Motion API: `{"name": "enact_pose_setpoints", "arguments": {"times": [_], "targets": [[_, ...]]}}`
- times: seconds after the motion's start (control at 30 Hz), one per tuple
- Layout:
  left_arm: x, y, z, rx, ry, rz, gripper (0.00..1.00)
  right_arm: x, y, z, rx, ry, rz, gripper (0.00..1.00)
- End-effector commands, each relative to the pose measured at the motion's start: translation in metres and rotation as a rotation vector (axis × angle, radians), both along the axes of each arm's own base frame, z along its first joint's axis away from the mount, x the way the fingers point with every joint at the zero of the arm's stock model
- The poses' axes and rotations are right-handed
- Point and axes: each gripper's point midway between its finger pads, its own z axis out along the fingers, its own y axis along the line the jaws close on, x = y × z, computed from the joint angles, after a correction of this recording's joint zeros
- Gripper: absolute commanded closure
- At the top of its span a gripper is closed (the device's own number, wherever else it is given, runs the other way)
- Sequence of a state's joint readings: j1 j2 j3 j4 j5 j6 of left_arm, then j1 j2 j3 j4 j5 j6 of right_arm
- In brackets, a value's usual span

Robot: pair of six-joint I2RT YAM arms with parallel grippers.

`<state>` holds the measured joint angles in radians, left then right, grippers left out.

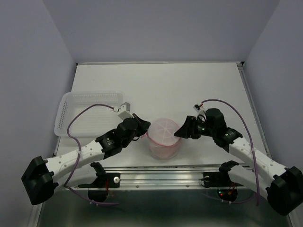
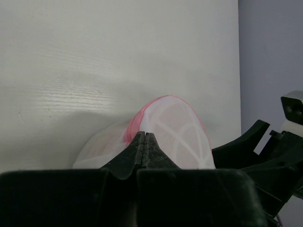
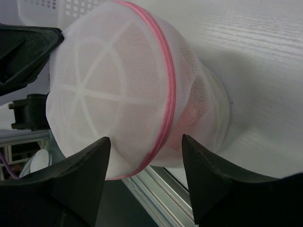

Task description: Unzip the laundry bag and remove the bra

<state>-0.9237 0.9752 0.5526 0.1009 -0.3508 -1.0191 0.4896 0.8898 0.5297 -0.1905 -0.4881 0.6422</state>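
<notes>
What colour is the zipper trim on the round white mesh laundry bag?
Pink zipper trim on the laundry bag; clearest in the right wrist view.

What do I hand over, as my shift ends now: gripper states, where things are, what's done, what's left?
Left gripper: shut, apparently pinching the bag at its pink zipper.
Right gripper: open, one finger on either side of the bag.
Bag: on the table between the two arms, near the front edge.
Done: nothing that shows; the zipper looks closed along the stretch in view.
Left: unzip, then take out the bra. Something pinkish shows through the mesh, too faint to identify.
</notes>
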Motion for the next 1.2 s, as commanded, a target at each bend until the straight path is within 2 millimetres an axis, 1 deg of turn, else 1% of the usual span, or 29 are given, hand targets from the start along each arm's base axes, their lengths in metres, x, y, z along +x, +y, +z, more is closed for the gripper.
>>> {"name": "enact_pose_setpoints", "arguments": {"times": [0.0, 0.03, 0.07, 0.1, 0.13, 0.17, 0.2, 0.23, 0.27, 0.3, 0.4, 0.43, 0.47, 0.5, 0.53, 0.57, 0.6, 0.63, 0.67, 0.7, 0.73, 0.8, 0.83, 0.93, 0.97, 1.0, 1.07, 1.13, 1.17], "targets": [[0.008, 0.009, 0.016, -0.065, -0.049, 0.095, 1.0, -0.001, 0.021, 0.007, 0.089, 0.017, 0.082, 0.35], [0.008, 0.01, 0.015, -0.066, -0.049, 0.098, 1.0, -0.003, 0.027, 0.012, 0.131, 0.02, 0.105, 0.42], [0.008, 0.01, 0.015, -0.066, -0.05, 0.099, 1.0, 0.001, 0.031, 0.014, 0.147, 0.018, 0.11, 0.46], [0.007, 0.009, 0.016, -0.064, -0.051, 0.094, 1.0, 0.003, 0.033, 0.017, 0.163, 0.004, 0.114, 0.51], [0.006, 0.008, 0.016, -0.066, -0.051, 0.091, 1.0, 0.006, 0.034, 0.016, 0.16, 0.009, 0.109, 0.61], [0.005, 0.007, 0.016, -0.066, -0.051, 0.088, 1.0, 0.009, 0.035, 0.015, 0.153, 0.01, 0.109, 0.67], [0.004, 0.006, 0.016, -0.066, -0.05, 0.08, 1.0, 0.014, 0.037, 0.02, 0.152, -0.005, 0.108, 0.74], [0.002, 0.005, 0.016, -0.065, -0.051, 0.07, 1.0, 0.02, 0.037, 0.013, 0.123, -0.009, 0.096, 0.89], [0.0, 0.004, 0.016, -0.067, -0.052, 0.062, 1.0, 0.026, 0.036, 0.011, 0.106, -0.02, 0.083, 0.99], [-0.002, 0.004, 0.016, -0.062, -0.051, 0.046, 1.0, 0.034, 0.035, 0.009, 0.069, -0.048, 0.073, 0.99], [-0.009, 0.003, 0.019, -0.067, -0.056, 0.003, 1.0, 0.046, 0.034, 0.008, 0.006, -0.099, 0.087, 0.99], [-0.012, 0.004, 0.023, -0.062, -0.076, -0.013, 0.91, 0.052, 0.035, 0.009, -0.032, -0.139, 0.119, 0.99], [-0.013, 0.005, 0.024, -0.058, -0.083, -0.025, 0.8, 0.053, 0.035, 0.007, -0.052, -0.148, 0.137, 0.99], [-0.015, 0.009, 0.022, -0.04, -0.082, -0.027, 0.47, 0.057, 0.036, 0.011, -0.075, -0.191, 0.167, 0.99], [-0.016, 0.012, 0.022, -0.021, -0.091, -0.031, 0.29, 0.058, 0.037, 0.012, -0.082, -0.205, 0.184, 0.99], [-0.018, 0.018, 0.025, -0.01, -0.098, -0.023, 0.16, 0.06, 0.037, 0.011, -0.096, -0.214, 0.195, 0.99], [-0.018, 0.022, 0.026, -0.001, -0.103, -0.016, 0.07, 0.063, 0.037, 0.012, -0.108, -0.222, 0.2, 0.99], [-0.018, 0.026, 0.027, 0.009, -0.106, -0.006, 0.01, 0.064, 0.036, 0.011, -0.129, -0.237, 0.218, 0.99], [-0.017, 0.031, 0.032, 0.012, -0.126, -0.003, 0.01, 0.068, 0.038, 0.015, -0.135, -0.25, 0.225, 0.99], [-0.019, 0.035, 0.028, 0.037, -0.118, -0.005, 0.01, 0.07, 0.038, 0.014, -0.143, -0.254, 0.232, 0.99], [-0.016, 0.041, 0.03, 0.038, -0.123, 0.007, 0.01, 0.072, 0.039, 0.016, -0.149, -0.264, 0.241, 0.99], [-0.016, 0.042, 0.028, 0.066, -0.126, -0.033, 0.01, 0.073, 0.042, 0.013, -0.153, -0.263, 0.263, 0.99], [-0.01, 0.048, 0.026, 0.077, -0.124, -0.02, 0.01, 0.072, 0.043, 0.013, -0.152, -0.269, 0.286, 0.99], [-0.007, 0.046, 0.018, 0.122, -0.131, -0.106, 0.01, 0.073, 0.046, 0.009, -0.157, -0.267, 0.318, 0.99], [-0.001, 0.049, 0.011, 0.143, -0.12, -0.113, 0.01, 0.073, 0.047, 0.007, -0.157, -0.269, 0.333, 0.99], [0.0, 0.043, 0.012, 0.143, -0.138, -0.16, 0.01, 0.073, 0.048, 0.005, -0.159, -0.263, 0.342, 0.99], [0.01, 0.046, 0.005, 0.173, -0.129, -0.159, 0.01, 0.071, 0.05, 0.001, -0.157, -0.255, 0.375, 0.99], [0.014, 0.039, 0.012, 0.182, -0.164, -0.204, 0.01, 0.071, 0.051, 0.0, -0.158, -0.255, 0.396, 0.99], [0.018, 0.038, 0.009, 0.192, -0.158, -0.214, 0.01, 0.07, 0.051, -0.001, -0.16, -0.249, 0.403, 0.99]]}}
